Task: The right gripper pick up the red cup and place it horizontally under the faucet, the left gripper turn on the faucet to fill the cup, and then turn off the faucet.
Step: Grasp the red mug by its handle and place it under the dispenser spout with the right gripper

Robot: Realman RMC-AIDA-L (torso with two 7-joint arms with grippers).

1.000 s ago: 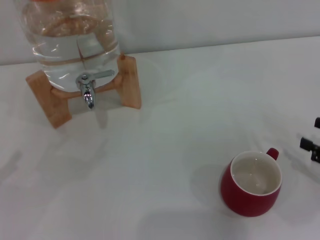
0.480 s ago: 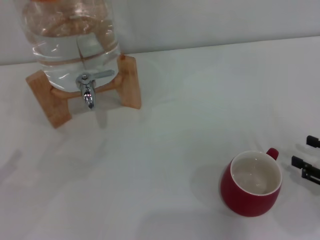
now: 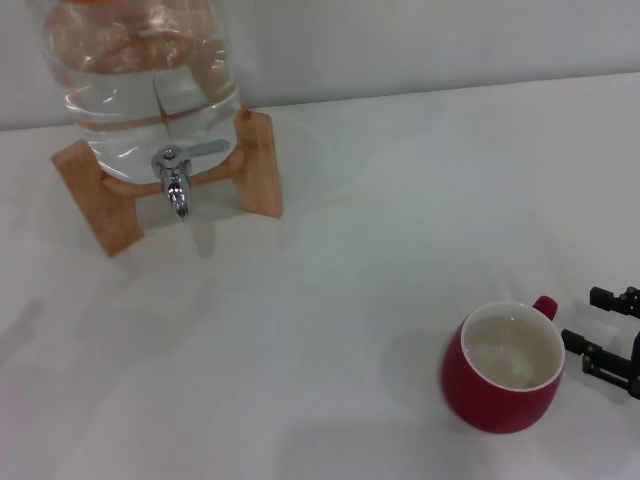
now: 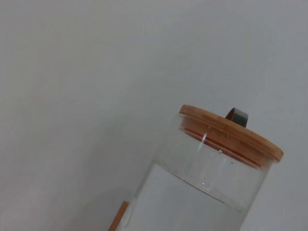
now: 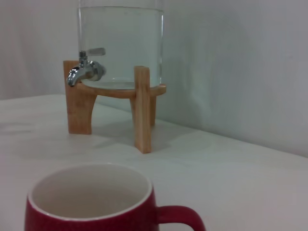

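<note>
1. red and glossy, the red cup stands upright on our white counter, near the front right, with its off-white inside showing and its small loop handle turned toward the back right.
2. our right hand shows at the right edge of the head view, low over the counter just beside the cup's handle side; its two black fingers are spread apart with nothing between them, and they do not touch the cup.
3. the right wrist view looks over the cup's rim from close behind it, the handle sticking out to one side, with the dispenser standing well beyond.
4. the faucet is a shiny chrome spigot at the back left, well apart from the cup; its flat lever points sideways and its spout points down over bare counter.
5. it is fixed to a clear glass jar holding water, which rests on a wooden stand.
6. the left wrist view shows the jar's upper part with a wooden lid on top; our left hand appears in none of the views, so we cannot tell how its fingers are set.
</note>
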